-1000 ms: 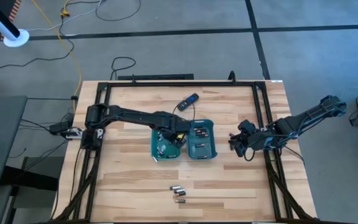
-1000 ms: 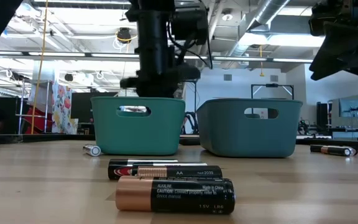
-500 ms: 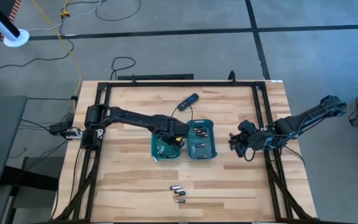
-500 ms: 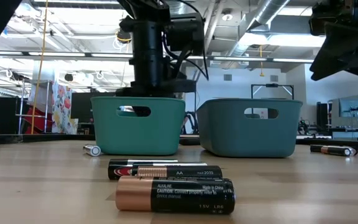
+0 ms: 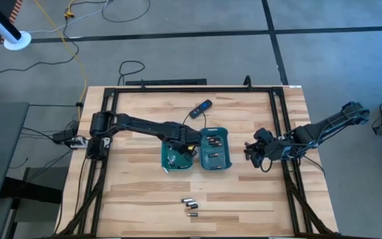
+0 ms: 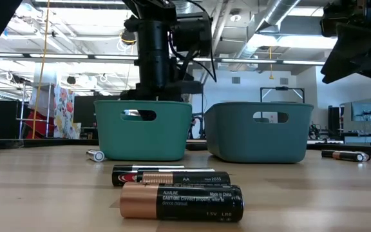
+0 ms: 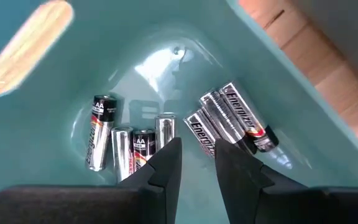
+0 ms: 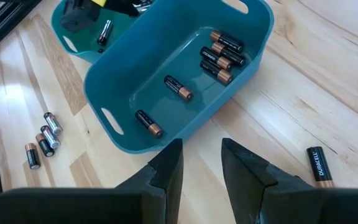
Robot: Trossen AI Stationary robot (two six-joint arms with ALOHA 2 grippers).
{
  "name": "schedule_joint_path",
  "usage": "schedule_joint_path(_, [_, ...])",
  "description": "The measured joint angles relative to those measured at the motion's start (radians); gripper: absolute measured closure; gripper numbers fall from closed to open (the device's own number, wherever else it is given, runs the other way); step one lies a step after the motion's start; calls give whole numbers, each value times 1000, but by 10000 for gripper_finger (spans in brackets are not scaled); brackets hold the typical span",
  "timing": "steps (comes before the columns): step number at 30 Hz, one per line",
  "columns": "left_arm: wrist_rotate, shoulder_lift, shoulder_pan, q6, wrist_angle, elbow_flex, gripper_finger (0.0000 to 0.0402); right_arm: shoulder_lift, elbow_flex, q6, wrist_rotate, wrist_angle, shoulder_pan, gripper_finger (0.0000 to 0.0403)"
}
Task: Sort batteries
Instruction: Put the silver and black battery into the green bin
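Note:
Two teal trays stand side by side mid-table. The left tray (image 5: 165,159) holds several silvery batteries (image 7: 229,118). The right tray (image 5: 227,154) holds several dark batteries with coppery ends (image 8: 222,50). My left gripper (image 7: 197,158) points down inside the left tray, above its floor. Its fingers stand a little apart with nothing between them, and a silvery battery (image 7: 165,127) lies just beyond one fingertip. My right gripper (image 8: 201,155) hangs open above the table to the right of the right tray, with nothing in it. More batteries (image 5: 190,204) lie loose near the front edge.
A black remote (image 5: 201,107) lies behind the trays. Two dark batteries lie on the wood right of the right tray. A small battery (image 6: 95,154) lies left of the left tray. A black frame (image 5: 111,133) borders the table. Bare wood lies in front of the trays.
My left gripper has sunk a little deeper into the left tray and opened a little.

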Motion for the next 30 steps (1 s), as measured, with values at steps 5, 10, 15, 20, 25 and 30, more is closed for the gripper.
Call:
schedule_joint_path(5, [0,-29,-2,50,-12,47,309,0,0,0,0,0,0,276])
schedule_joint_path(10, [-1,-125,-27,115,-33,64,309,0,0,1,0,3,0,276])
schedule_joint_path(15, [-94,-260,-98,130,-157,65,308,0,0,1,0,2,0,276])
schedule_joint_path(20, [-210,-378,-216,61,-348,65,308,0,0,1,-1,0,0,276])
schedule_joint_path(25, [-306,-427,-349,-93,-474,65,308,0,0,3,-1,0,0,276])
schedule_joint_path(30, [-418,-431,-479,-288,-572,46,315,0,0,13,-1,0,0,276])
